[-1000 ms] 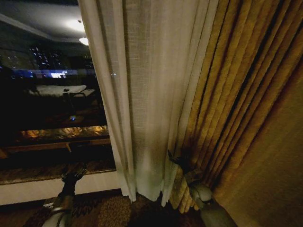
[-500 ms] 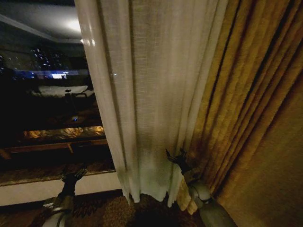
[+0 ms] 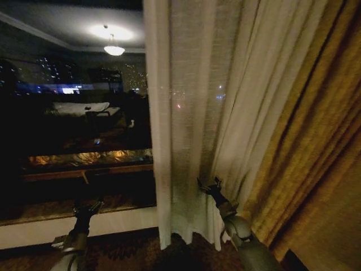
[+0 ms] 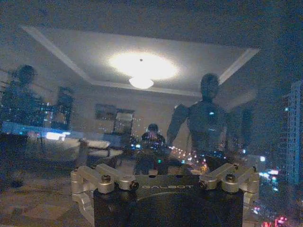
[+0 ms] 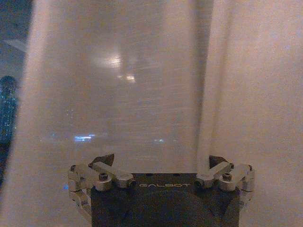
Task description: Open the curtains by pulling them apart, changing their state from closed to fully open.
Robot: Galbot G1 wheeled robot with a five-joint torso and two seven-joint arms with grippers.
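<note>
Hanging in front of the right hand (image 3: 207,185), the sheer curtain (image 3: 194,124) is falling in soft pleats down to the floor, with city lights glowing through its weave. The right hand is sitting low against the fabric near its hem, fingers spread wide and gripping nothing; in the right wrist view the cloth is draping just beyond the released fingertips (image 5: 105,160). To the right hand's own right, the thick golden drape (image 3: 316,147) is bunching beside the sheer panel. To its left, the bare window (image 3: 79,130) is showing a dark room reflection and a ceiling lamp (image 3: 114,49).

The left hand (image 3: 87,204) is waiting low, well apart from the cloth, facing the glass with fingers released.

The curtain is looking light, limp and slippery, likely to slide out of a loose pinch and to fold rather than push. A firm hold on a gathered pleat at its free edge, just left of the right hand, would probably be carrying the whole panel sideways along its rail.
</note>
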